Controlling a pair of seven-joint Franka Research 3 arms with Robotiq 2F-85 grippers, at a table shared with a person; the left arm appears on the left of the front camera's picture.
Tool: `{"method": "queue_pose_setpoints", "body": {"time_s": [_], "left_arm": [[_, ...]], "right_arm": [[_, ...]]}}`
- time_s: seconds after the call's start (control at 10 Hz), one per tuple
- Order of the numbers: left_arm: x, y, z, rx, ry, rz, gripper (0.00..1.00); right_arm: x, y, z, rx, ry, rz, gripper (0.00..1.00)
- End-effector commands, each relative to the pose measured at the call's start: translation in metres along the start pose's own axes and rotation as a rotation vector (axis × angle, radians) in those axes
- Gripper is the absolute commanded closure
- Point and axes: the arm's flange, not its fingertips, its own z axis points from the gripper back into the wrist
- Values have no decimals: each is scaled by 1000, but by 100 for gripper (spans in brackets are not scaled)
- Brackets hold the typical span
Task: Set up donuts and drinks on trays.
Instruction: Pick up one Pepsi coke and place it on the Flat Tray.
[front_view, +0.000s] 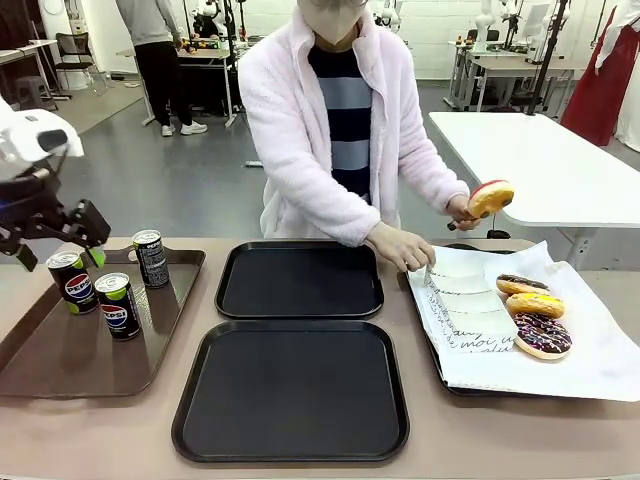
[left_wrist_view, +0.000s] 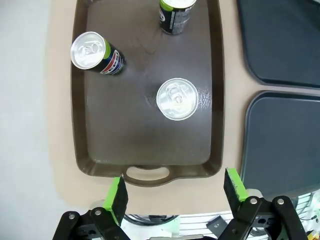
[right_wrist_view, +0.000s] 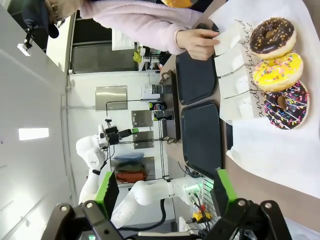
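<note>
Left pincer (left_wrist_view: 175, 190) is being held over the near handle of the brown tray (left_wrist_view: 150, 176), jaws apart and empty. The drinks (left_wrist_view: 176, 98) are standing ahead of it, and the black trays (left_wrist_view: 280, 145) are lying bare to one side. Right pincer (right_wrist_view: 165, 186) is likewise being held apart and empty, with the donuts (right_wrist_view: 277, 70) ahead. Risk: the nearest slim can is likely to be tipped if a pad clips its rim on an off-centre descent.

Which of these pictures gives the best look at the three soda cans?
The front view: all three cans stand whole on the brown tray, labels visible. The left wrist view looks down on their silver tops, one cut by the edge. The right wrist view has them small and far off.
</note>
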Motion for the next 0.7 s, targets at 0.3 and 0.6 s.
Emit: {"method": "queue_pose_setpoints", "body": {"time_s": [0.3, 0.6], "left_arm": [[8, -3, -26, 45, 43, -31, 0], [8, -3, -26, 45, 43, -31, 0]], "right_arm": [[2, -1, 0, 24, -7, 10, 0], [2, -1, 0, 24, -7, 10, 0]]}}
